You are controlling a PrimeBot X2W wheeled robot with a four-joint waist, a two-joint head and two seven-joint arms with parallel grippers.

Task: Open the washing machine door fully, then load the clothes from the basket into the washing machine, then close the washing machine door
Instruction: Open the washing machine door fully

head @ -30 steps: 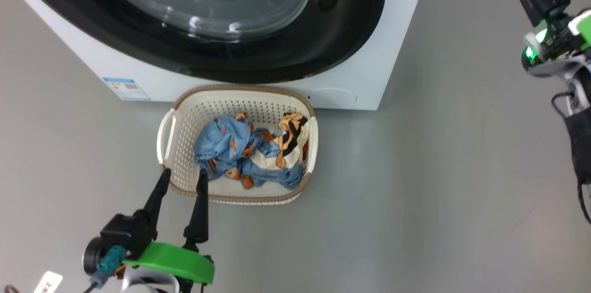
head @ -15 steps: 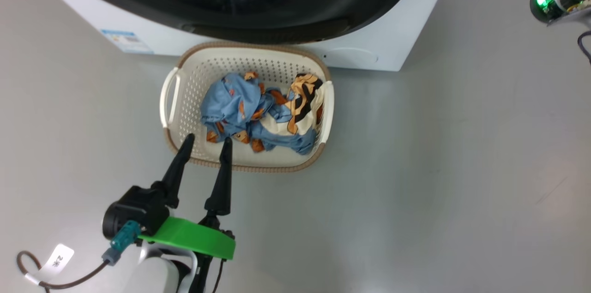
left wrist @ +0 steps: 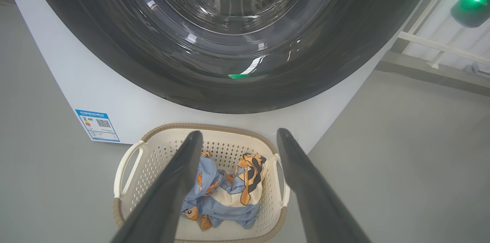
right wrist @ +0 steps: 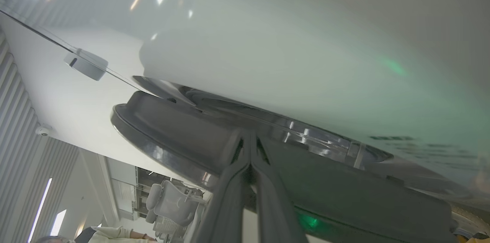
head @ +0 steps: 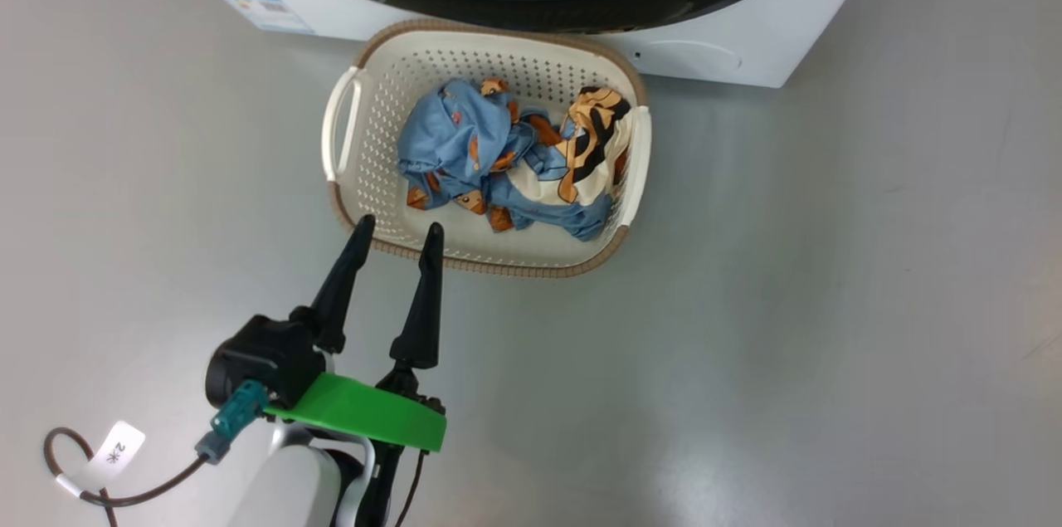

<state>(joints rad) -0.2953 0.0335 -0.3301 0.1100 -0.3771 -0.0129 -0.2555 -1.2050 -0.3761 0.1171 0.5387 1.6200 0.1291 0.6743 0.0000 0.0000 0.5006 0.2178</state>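
The cream basket (head: pixel 357 178) stands on the floor against the white washing machine (head: pixel 747 54), with blue and cream printed clothes (head: pixel 514 153) piled inside. The washing machine door (left wrist: pixel 229 90) stands partly open, black rim around clear glass. My left gripper (head: pixel 399 225) is open and empty, its tips just over the basket's near-left rim; the left wrist view shows it (left wrist: pixel 239 132) framing the clothes (left wrist: pixel 226 193). My right gripper (right wrist: pixel 250 136) is shut on nothing, its tips against the edge of the door's rim (right wrist: pixel 172 132).
Grey floor (head: pixel 830 303) spreads right of and in front of the basket. A blue label sticker (head: pixel 264 8) marks the machine's lower left. In the right wrist view an office chair (right wrist: pixel 168 201) and a person's sleeve (right wrist: pixel 115 231) show far off.
The whole head picture has shifted, so the camera moved. The left gripper keeps its place at the basket's near rim. Neither gripper has opened or shut.
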